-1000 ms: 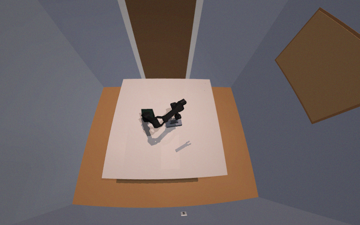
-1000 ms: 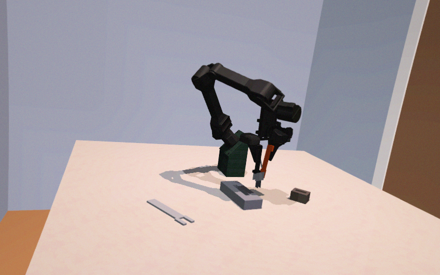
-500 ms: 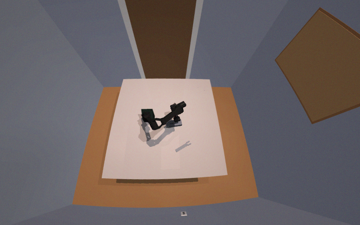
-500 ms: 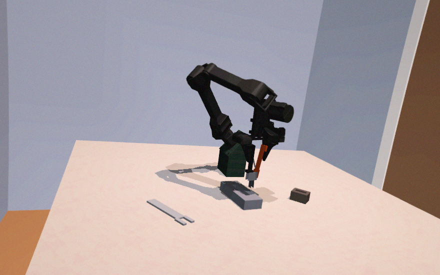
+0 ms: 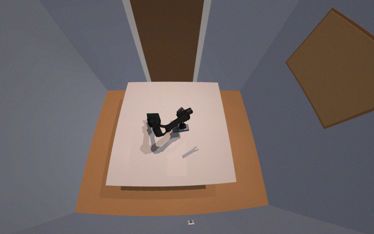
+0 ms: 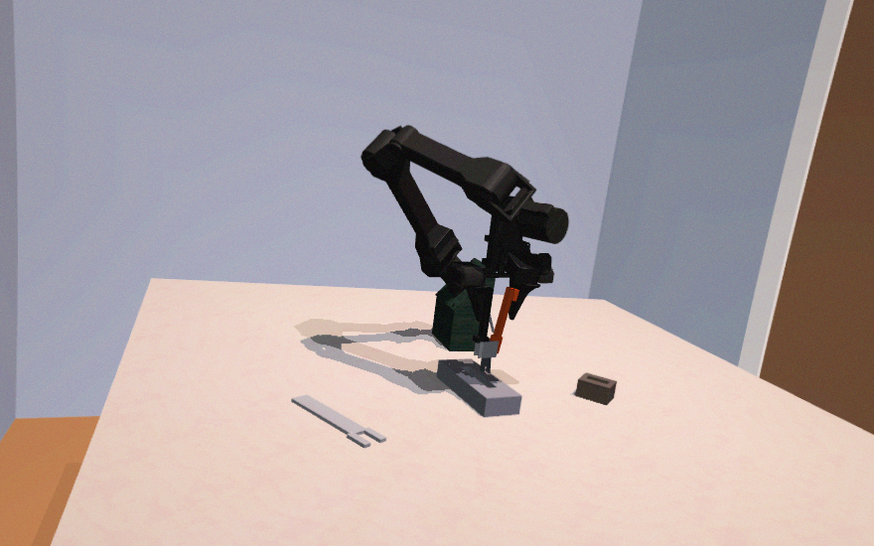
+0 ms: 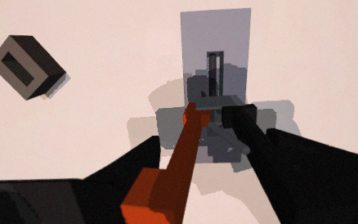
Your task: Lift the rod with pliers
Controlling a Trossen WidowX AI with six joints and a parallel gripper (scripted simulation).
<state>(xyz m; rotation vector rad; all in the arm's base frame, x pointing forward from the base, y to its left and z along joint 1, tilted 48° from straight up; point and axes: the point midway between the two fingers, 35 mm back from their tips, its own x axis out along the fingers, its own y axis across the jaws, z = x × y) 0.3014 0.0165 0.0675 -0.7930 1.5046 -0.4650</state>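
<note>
Orange-handled pliers (image 6: pixel 505 320) (image 7: pixel 180 155) clamped in gripper (image 5: pixel 182 120) (image 6: pixel 498 309) (image 7: pixel 212 139), tips aimed at 6 o'clock over grey block (image 5: pixel 186 128) (image 6: pixel 502 405) (image 7: pixel 217 30), holster (image 6: pixel 596 389) (image 7: pixel 30 67) seen at 3 o'clock in exterior view

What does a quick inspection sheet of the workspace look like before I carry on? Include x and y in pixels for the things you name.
Surface: pale table (image 5: pixel 204 168) (image 6: pixel 386 495) (image 7: pixel 102 24), shadows across it.
Job's things: pliers (image 6: pixel 505 319) (image 7: pixel 177 143) out of the brown holster (image 6: pixel 594 390) (image 7: pixel 45 78), head at the slot of the grey block (image 5: pixel 185 128) (image 6: pixel 501 404) (image 7: pixel 214 30); dark bar in slot, likely the rod (image 7: pixel 212 73); jaw depth unclear.
Clutter: flat forked tool (image 5: pixel 189 152) (image 6: pixel 325 414), lying apart from the block.
Gripper: claw (image 5: pixel 182 120) (image 6: pixel 498 315) (image 7: pixel 212 139) shut on the pliers.
Cables: nothing seen.
Surroundings: blue-grey walls (image 5: pixel 49 82) (image 6: pixel 290 128), wall socket (image 5: pixel 191 222).
</note>
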